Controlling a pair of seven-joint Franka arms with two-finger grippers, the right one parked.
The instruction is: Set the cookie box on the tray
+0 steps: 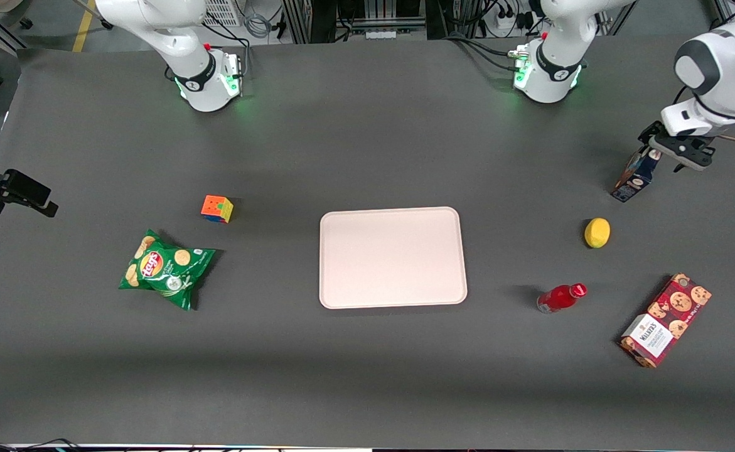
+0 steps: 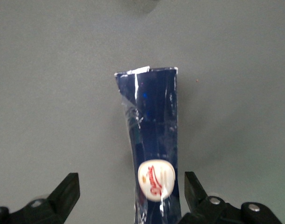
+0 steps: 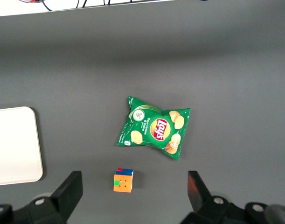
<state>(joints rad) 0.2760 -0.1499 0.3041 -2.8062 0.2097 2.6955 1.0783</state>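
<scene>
cookie box, between wide-spread gripper

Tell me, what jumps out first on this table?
Likely the pale tray lying bare mid-table. Toward the working arm's end, the end effector straddles the top of the navy cookie box, fingers open on either side. The green chip bag lies toward the parked arm's end.

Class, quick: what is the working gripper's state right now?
Gripper: open, fingers either side of the upright cookie box, not yet gripping it, toward the working arm's end of the table.
</scene>
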